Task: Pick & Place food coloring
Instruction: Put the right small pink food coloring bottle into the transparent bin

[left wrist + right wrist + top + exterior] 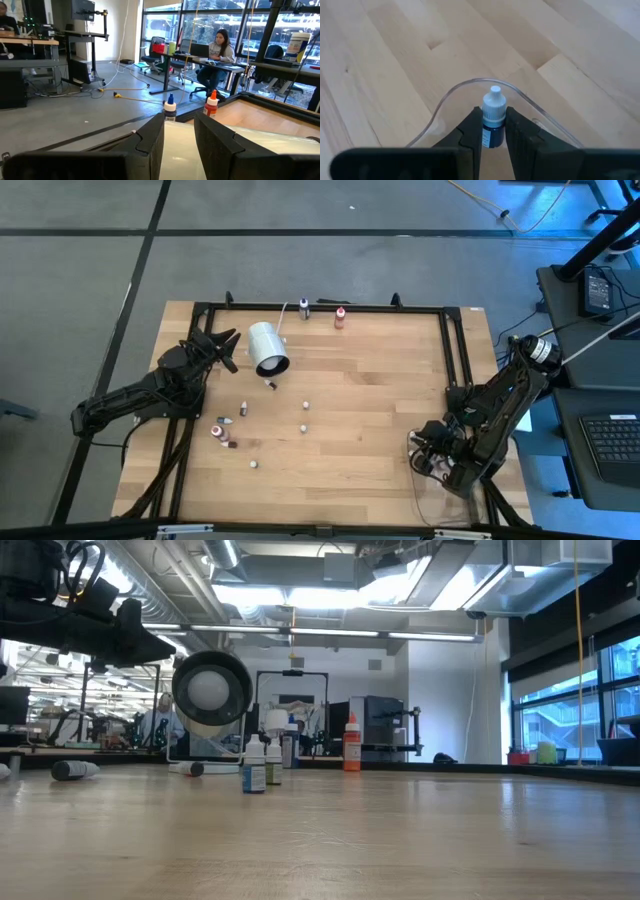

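Wooden planks make up the desk (370, 400), framed by a black rail, with grey floor around it. One food coloring bottle (493, 120), dark blue with a white cap, is seen clamped upright between the fingers of the right end effector (493, 131), which is closed onto it at roughly 4 o'clock on the desk, above a clear curved rim (470, 82). Other small bottles are scattered around 8 o'clock: a cluster (224, 430) near the left edge, single ones (304, 406) toward the centre, and one lying just beside the white cylinder (267, 347). Two further bottles are stood upright at 12 o'clock by the far rail, a dark one (304, 307) and an orange one (340, 317). The white cylinder is beside the left end effector (235, 345) at about 10 o'clock and stands tilted with its open mouth toward the desk; the fingers are part open, clear of its wall. People are seen seated in the room beyond.
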{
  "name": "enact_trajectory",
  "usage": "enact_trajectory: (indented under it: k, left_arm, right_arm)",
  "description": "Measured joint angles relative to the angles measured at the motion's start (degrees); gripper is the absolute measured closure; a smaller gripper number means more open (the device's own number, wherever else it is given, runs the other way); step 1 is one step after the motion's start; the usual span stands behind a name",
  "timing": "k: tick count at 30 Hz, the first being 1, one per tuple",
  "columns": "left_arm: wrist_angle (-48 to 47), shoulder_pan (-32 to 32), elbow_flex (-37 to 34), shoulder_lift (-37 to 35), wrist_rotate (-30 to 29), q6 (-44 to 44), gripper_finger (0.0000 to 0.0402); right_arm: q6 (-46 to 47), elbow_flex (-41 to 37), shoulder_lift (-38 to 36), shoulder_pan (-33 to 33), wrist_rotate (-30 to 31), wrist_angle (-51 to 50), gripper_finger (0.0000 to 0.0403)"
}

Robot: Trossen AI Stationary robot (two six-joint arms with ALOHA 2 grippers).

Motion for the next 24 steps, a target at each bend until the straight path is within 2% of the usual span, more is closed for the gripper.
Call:
enact_trajectory:
  k: [6,10,15,19,24]
  left_arm:
    - [0.0,0.0,0.0,0.0,0.0,0.02,0.0297]
    - [0.0,-0.01,0.0,-0.01,0.0,0.04,0.0297]
    - [0.0,0.0,0.0,-0.01,0.01,0.02,0.0297]
    - [0.02,0.0,0.0,0.0,0.02,0.02,0.0297]
    - [0.02,-0.02,0.0,0.0,0.02,0.02,0.0297]
  right_arm:
    - [-0.15,-0.13,0.09,0.01,0.78,0.46,0.0328]
    - [-0.26,-3.27,0.09,0.0,1.11,3.47,0.0328]
    - [-2.16,-7.65,-0.02,0.0,5.2,6.91,0.0328]
    - [0.28,-8.26,0.15,0.07,3.01,9.15,0.0328]
    - [0.04,-8.35,0.15,0.02,3.23,9.26,0.0328]
